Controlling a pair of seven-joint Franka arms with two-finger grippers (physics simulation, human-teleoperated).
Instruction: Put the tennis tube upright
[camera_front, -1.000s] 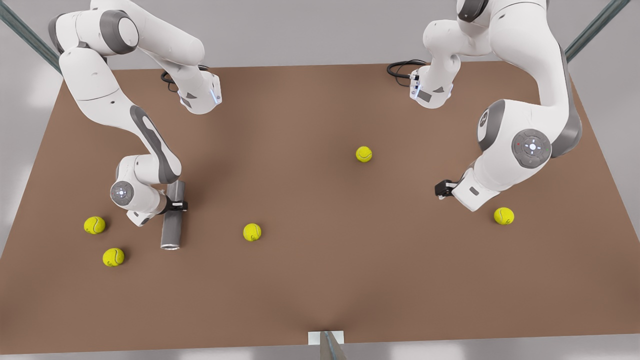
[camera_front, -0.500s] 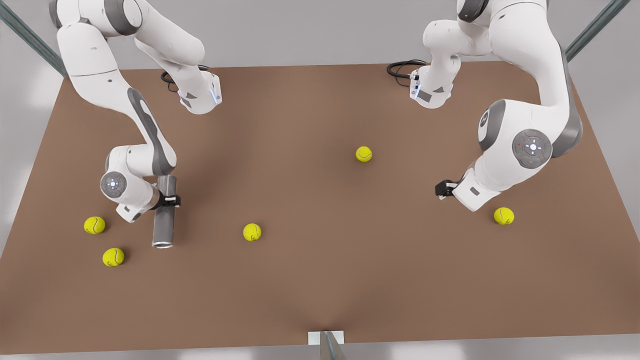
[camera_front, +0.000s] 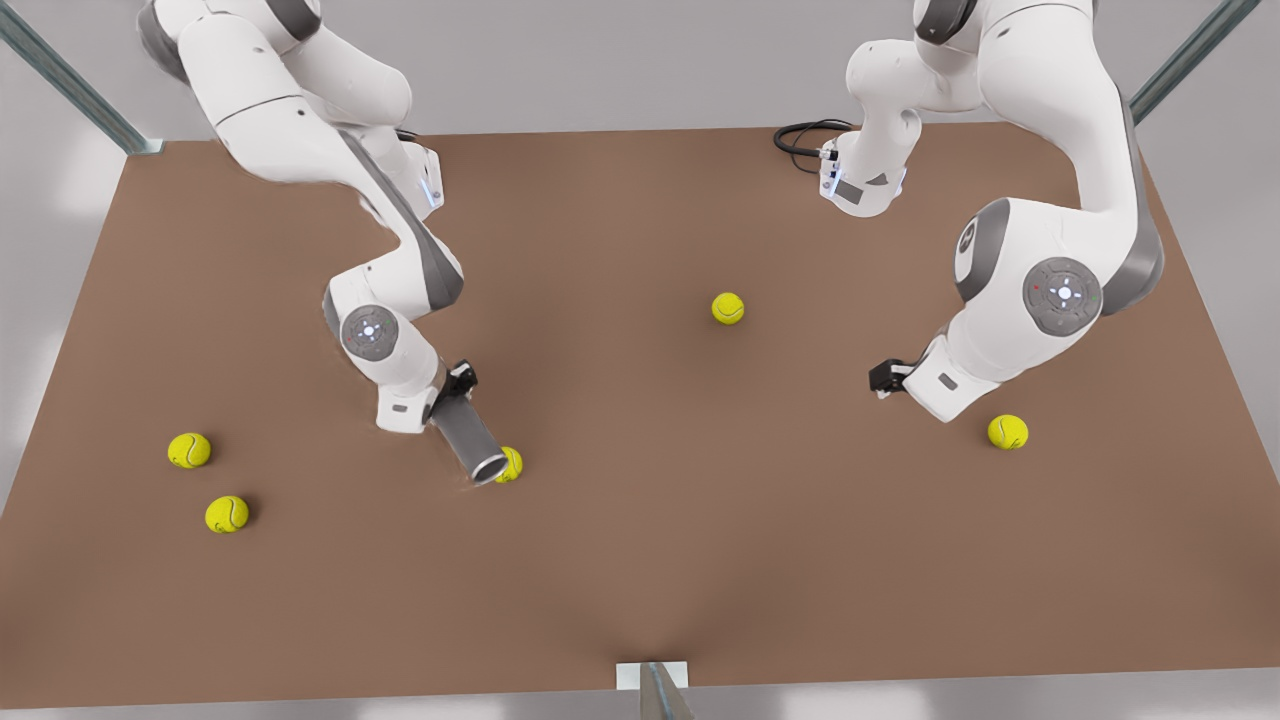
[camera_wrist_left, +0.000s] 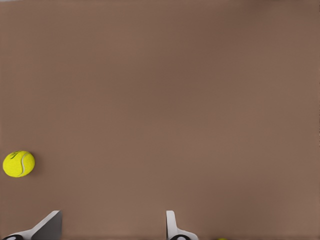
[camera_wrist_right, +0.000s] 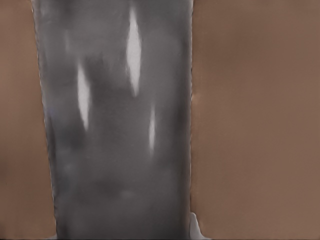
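The tennis tube (camera_front: 468, 438) is a grey cylinder, and its silvery rim (camera_front: 489, 468) points toward the table's near edge and the front view's right. My right gripper (camera_front: 455, 386) is shut on the tube's other end, left of the table's middle in the front view. The tube slants, and its rim partly covers a tennis ball (camera_front: 512, 464). In the right wrist view the tube (camera_wrist_right: 117, 125) runs lengthwise close to the camera, with one fingertip (camera_wrist_right: 196, 229) at its side. My left gripper (camera_front: 884, 378) waits open at the front view's right, its fingers (camera_wrist_left: 172, 229) above bare table.
The brown table (camera_front: 640, 560) carries several loose tennis balls: two at the front view's left (camera_front: 189, 450) (camera_front: 227, 514), two mid-table (camera_front: 728, 308) and one beside the left arm (camera_front: 1007, 432). A ball (camera_wrist_left: 19, 163) lies in the left wrist view. A metal post (camera_front: 655, 690) stands at the near edge.
My right arm has swung toward the front view's right with the tube, turning it so the rim now sits by a middle ball. The left arm has not moved.
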